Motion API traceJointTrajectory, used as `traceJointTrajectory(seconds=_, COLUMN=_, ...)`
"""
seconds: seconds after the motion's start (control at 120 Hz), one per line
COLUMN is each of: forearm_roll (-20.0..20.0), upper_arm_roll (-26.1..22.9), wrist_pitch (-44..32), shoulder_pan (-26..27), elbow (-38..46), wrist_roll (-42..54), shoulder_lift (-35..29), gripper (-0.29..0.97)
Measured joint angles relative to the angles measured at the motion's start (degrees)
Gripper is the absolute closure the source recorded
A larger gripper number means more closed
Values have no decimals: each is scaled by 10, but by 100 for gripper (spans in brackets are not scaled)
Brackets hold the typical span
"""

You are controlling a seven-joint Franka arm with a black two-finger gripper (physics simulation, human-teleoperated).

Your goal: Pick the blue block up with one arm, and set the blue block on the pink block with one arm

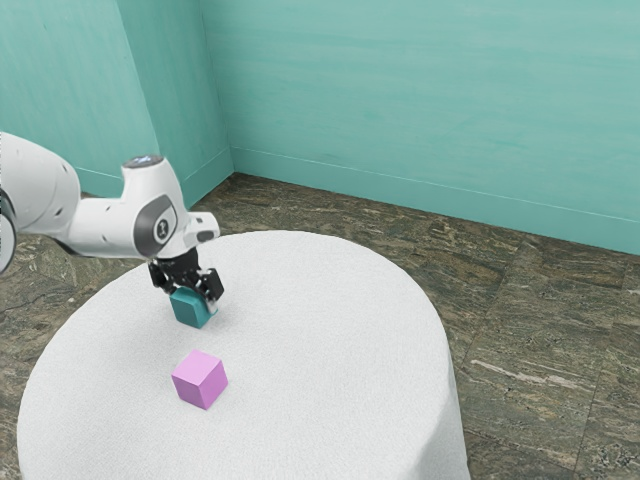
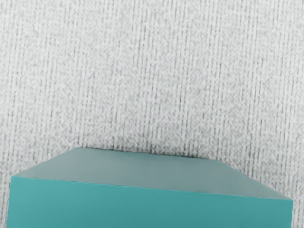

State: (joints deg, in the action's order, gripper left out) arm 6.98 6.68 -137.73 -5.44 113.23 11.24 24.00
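Note:
A teal-blue block sits between the black fingers of my gripper, which is shut on it. It looks slightly tilted, at or just above the white tablecloth. A pink block rests on the cloth, nearer the front edge and a short way from the held block. In the wrist view the blue block looms large right under my hand, with only white cloth beyond it.
The round table has a white cloth over it, with bare cloth toward the exterior view's right. Around it lie a brown stone floor and teal walls.

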Motion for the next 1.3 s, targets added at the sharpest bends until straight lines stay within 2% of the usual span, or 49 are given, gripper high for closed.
traceJointTrajectory(seconds=0.125, forearm_roll=10, upper_arm_roll=0, wrist_pitch=-4, shoulder_pan=0, elbow=2, wrist_roll=6, shoulder_lift=2, gripper=1)
traceJointTrajectory(seconds=0.258, forearm_roll=10, upper_arm_roll=-4, wrist_pitch=-6, shoulder_pan=0, elbow=2, wrist_roll=8, shoulder_lift=-1, gripper=25)
traceJointTrajectory(seconds=0.383, forearm_roll=6, upper_arm_roll=-4, wrist_pitch=-8, shoulder_pan=1, elbow=6, wrist_roll=6, shoulder_lift=-10, gripper=33)
traceJointTrajectory(seconds=0.442, forearm_roll=5, upper_arm_roll=-4, wrist_pitch=-9, shoulder_pan=4, elbow=24, wrist_roll=3, shoulder_lift=-38, gripper=33)
traceJointTrajectory(seconds=0.617, forearm_roll=1, upper_arm_roll=-16, wrist_pitch=-10, shoulder_pan=30, elbow=162, wrist_roll=-35, shoulder_lift=-206, gripper=32)
traceJointTrajectory(seconds=0.808, forearm_roll=-1, upper_arm_roll=-52, wrist_pitch=-11, shoulder_pan=37, elbow=282, wrist_roll=-100, shoulder_lift=-322, gripper=33)
traceJointTrajectory(seconds=0.958, forearm_roll=-1, upper_arm_roll=-65, wrist_pitch=-11, shoulder_pan=33, elbow=315, wrist_roll=-145, shoulder_lift=-359, gripper=32)
traceJointTrajectory(seconds=1.258, forearm_roll=0, upper_arm_roll=-87, wrist_pitch=-10, shoulder_pan=33, elbow=342, wrist_roll=-212, shoulder_lift=-364, gripper=32)
traceJointTrajectory(seconds=1.3, forearm_roll=-9, upper_arm_roll=-88, wrist_pitch=-10, shoulder_pan=33, elbow=343, wrist_roll=-218, shoulder_lift=-363, gripper=32)
